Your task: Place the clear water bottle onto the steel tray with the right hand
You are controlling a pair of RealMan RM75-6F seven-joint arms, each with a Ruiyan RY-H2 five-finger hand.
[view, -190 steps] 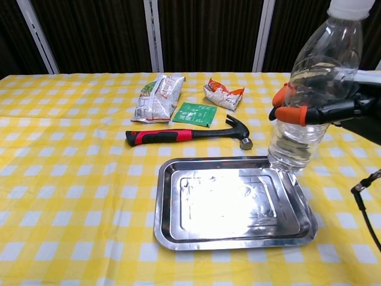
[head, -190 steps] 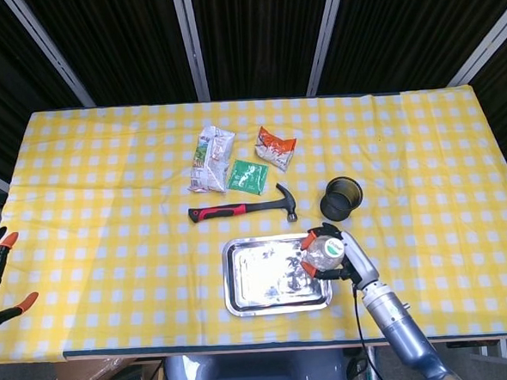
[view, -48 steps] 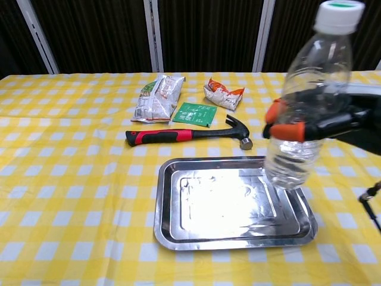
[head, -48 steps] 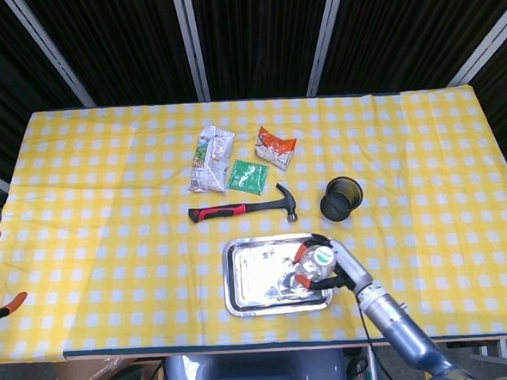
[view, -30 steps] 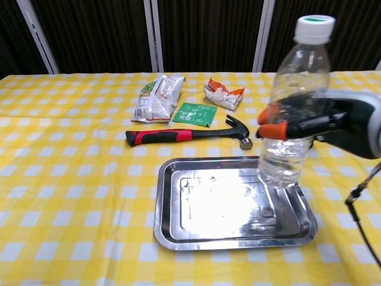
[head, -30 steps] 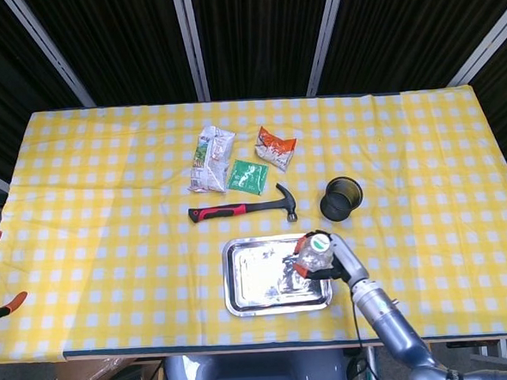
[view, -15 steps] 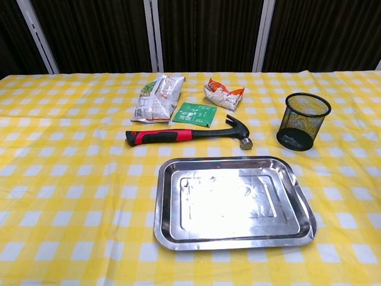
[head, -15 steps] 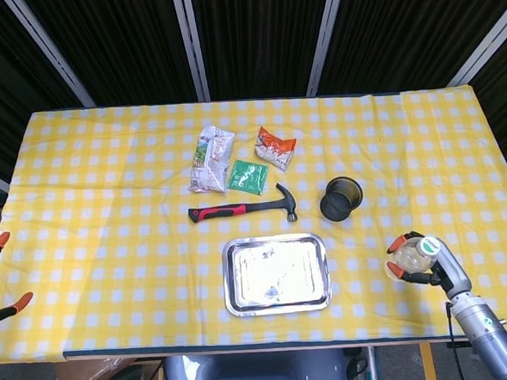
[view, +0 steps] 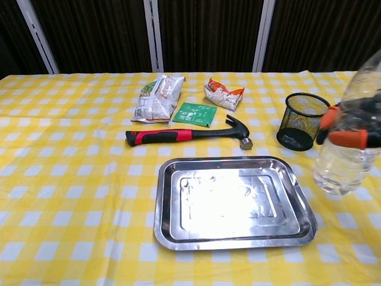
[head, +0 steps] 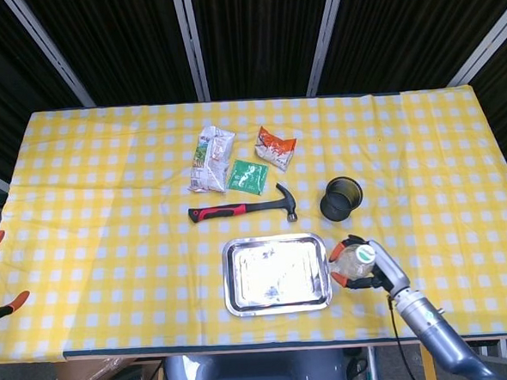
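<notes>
Right hand [head: 368, 269] has its orange-tipped fingers wrapped around the clear plastic water bottle [view: 347, 149], upright at the right edge of frame, just beside the empty rectangular steel tray [view: 172, 226], probably lining up the drop.

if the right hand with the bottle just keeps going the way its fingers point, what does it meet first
Probably the steel tray. The right hand holds the water bottle just off the tray's right edge, fingers pointing left toward it. Height above the table is unclear, so the bottle might pass over the rim.

I can't read any print: the snack packets [view: 156, 96] and the green sachet [view: 194, 114] are too small and blurred
</notes>
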